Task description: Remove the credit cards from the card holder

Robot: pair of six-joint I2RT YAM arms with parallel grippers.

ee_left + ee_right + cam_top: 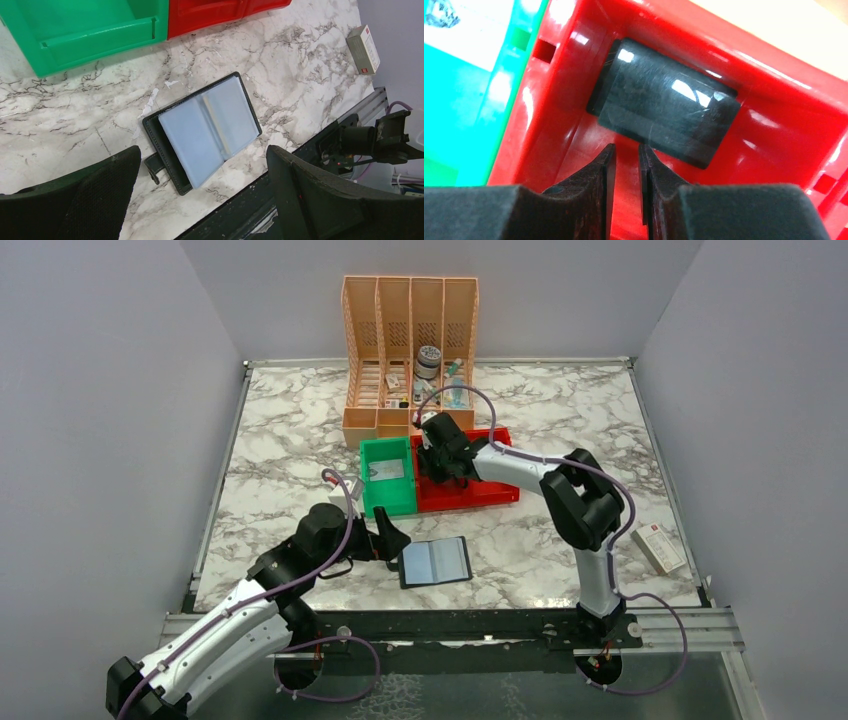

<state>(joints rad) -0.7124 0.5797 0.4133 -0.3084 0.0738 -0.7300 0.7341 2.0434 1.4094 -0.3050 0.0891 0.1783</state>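
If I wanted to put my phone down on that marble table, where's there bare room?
The table is bare at back left beside the peach organizer, at back right between organizer and table edge, and in front between the card holder and the right arm. The middle, around the green bin and red bin, is crowded.

Top cam: overhead, whole table (560, 410). L wrist: above card holder (210, 127). R wrist: close-up, red bin (774, 115).
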